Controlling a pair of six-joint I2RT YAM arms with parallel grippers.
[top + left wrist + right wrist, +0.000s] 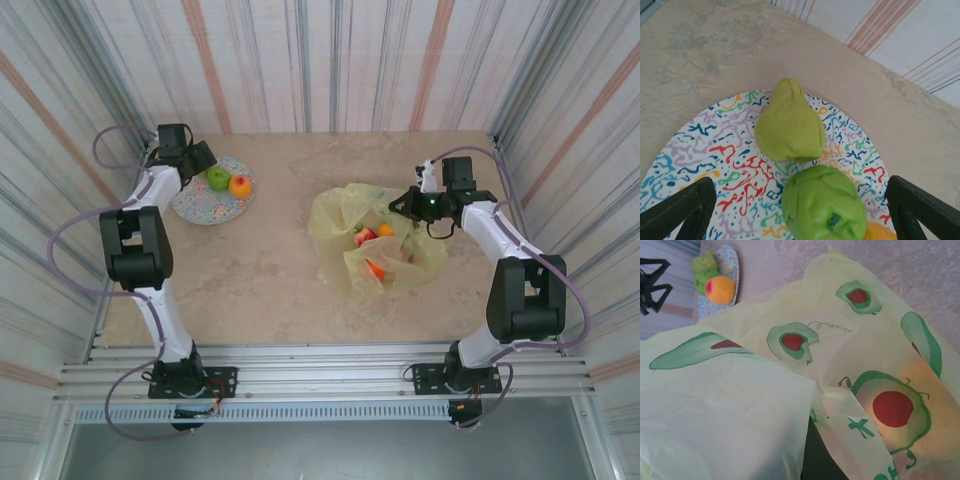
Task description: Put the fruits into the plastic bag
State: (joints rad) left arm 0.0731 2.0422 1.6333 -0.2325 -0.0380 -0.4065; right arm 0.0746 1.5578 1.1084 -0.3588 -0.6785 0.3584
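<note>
Two green fruits sit on the speckled plate [700,150]: a pear-shaped one [789,125] and a rounder one [822,202], with the yellow-orange peach [240,185] touching it. My left gripper [799,192] hangs open just above the round green fruit, one finger on each side. The avocado-print plastic bag [375,240] lies mid-table with a red fruit [365,237] and two orange ones [386,230] inside. My right gripper [405,203] is shut on the bag's far-right edge. The plastic bag [790,340] drapes over its dark finger [815,460].
The plate [205,200] lies at the far left of the table, close to the striped wall. Bare tabletop [280,250] separates the plate from the bag. In the right wrist view, the plate [735,265] and its fruits show beyond the bag.
</note>
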